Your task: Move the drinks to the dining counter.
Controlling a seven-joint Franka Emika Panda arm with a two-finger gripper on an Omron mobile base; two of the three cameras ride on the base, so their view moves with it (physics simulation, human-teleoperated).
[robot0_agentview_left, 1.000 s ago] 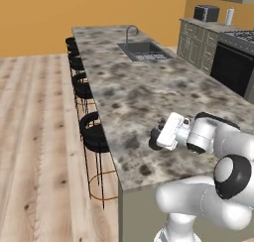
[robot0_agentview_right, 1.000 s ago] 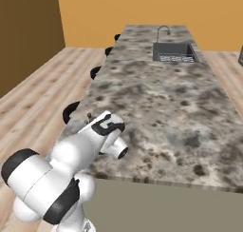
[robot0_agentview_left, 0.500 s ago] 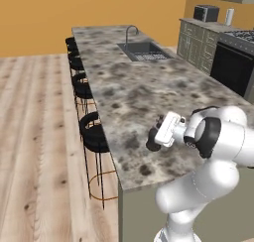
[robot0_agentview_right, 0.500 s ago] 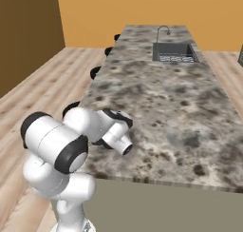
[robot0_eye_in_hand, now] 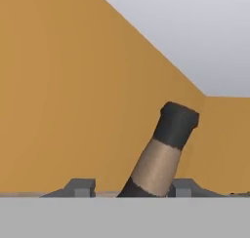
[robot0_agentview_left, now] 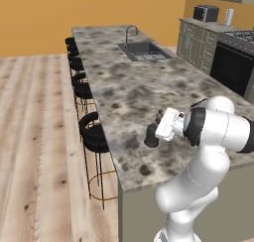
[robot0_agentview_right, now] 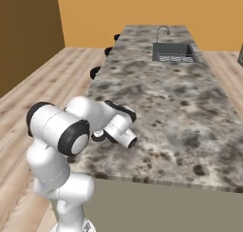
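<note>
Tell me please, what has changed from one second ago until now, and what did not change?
The arm's elbow swung up and over, while the gripper moved slightly with the black bottle on the dining counter. Its fingers now stand apart at the bottle's sides, still holding it. The sink and stools are unchanged.

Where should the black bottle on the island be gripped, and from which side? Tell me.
Take the black bottle by its body, below the neck, coming in level from the side, as the gripper sits. The bottle is tilted, and its body fits between the fingers.
</note>
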